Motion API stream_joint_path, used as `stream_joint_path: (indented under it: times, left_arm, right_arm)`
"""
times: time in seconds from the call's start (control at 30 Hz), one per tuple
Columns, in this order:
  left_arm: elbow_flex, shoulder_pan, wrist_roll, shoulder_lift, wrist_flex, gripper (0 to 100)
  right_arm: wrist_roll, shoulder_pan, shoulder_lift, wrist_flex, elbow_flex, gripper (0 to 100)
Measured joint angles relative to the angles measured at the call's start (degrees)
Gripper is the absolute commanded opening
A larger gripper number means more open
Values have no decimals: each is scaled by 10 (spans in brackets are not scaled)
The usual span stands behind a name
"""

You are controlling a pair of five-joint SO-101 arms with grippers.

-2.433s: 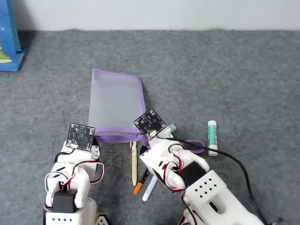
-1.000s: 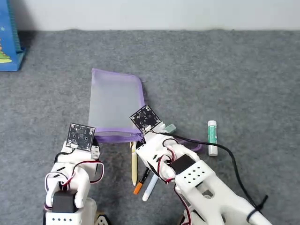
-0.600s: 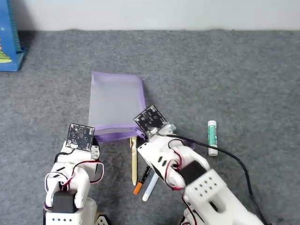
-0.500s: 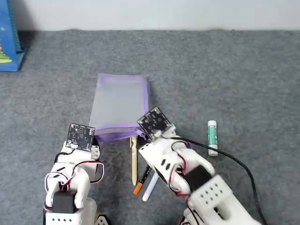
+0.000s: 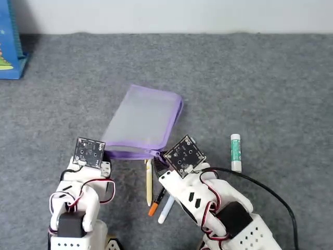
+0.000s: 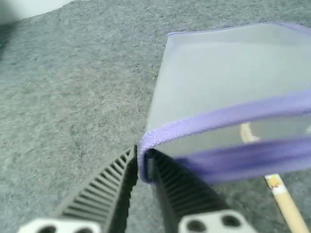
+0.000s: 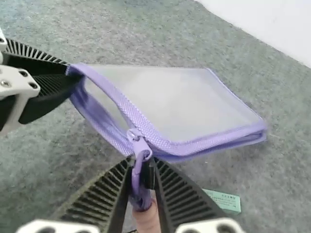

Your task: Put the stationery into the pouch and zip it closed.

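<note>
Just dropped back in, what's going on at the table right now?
The left gripper pinches one corner of the purple pouch. The right gripper is shut on the zipper pull at the other end of the mouth, which looks unzipped. The pencil, orange-tipped pen, pale blue pen and glue stick lie on the grey mat outside the pouch, so nothing is packed yet.

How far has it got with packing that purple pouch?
Done: nothing is packed yet. The pencil, orange-tipped pen, light blue pen and glue stick all lie on the grey table outside the pouch. In hand: the left gripper clamps one corner of the pouch's mouth and the right gripper pinches the zipper pull at the other end. Left: loading all the items, then zipping shut.
</note>
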Motion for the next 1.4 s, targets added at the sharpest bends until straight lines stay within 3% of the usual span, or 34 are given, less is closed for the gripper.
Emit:
stream_joint_path:
  times: [0.1,0.37,0.63,0.83,1.1,1.27,1.4]
  left_arm:
    - [0,-3,3,4,0,234]
    - [0,-3,40,4,0,239]
    - [0,-2,40,5,-4,135]
    - [0,0,42,4,-26,134]
    - [0,1,42,1,-27,136]
    - [0,-1,49,1,-31,250]
    - [0,-3,109,4,-36,299]
  right_arm:
    - [0,2,0,0,0,8]
    - [0,2,0,0,0,8]
    - [0,2,-30,17,0,8]
    - [-15,0,-113,80,-1,8]
    - [-17,-1,-134,85,-1,8]
    - [-17,-19,-135,89,-1,8]
    - [-17,-36,-135,93,-1,8]
